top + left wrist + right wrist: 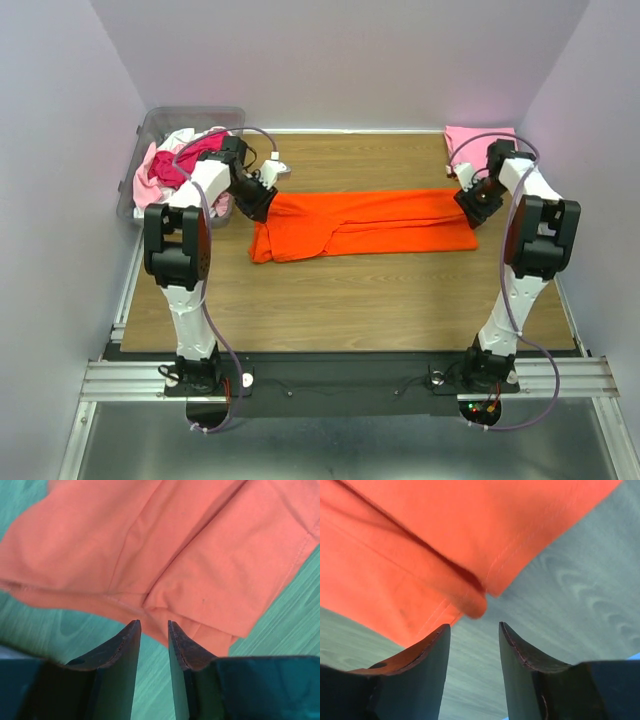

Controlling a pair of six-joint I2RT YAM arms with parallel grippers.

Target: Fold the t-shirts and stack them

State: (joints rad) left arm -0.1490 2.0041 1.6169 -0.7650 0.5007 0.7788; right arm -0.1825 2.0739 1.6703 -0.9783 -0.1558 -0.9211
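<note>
- Left gripper: my jaws stand slightly apart, pinching nothing, at the left end of the orange t-shirt.
- Right gripper: parted and empty too, at its right hem.
- It lies as a long folded band across the table, probably ready for a crosswise fold.
- Other t-shirts sit in the clear bin; a pink t-shirt lies at the far right.
- No readable writing.

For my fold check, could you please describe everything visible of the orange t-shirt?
The orange t-shirt is bright, plain, soft cloth with stitched hems, folded lengthwise into a long creased band. It lies flat across the middle of the wooden table, its left end bunched wider. The left gripper and right gripper sit at its ends, jaws open, holding nothing.
</note>
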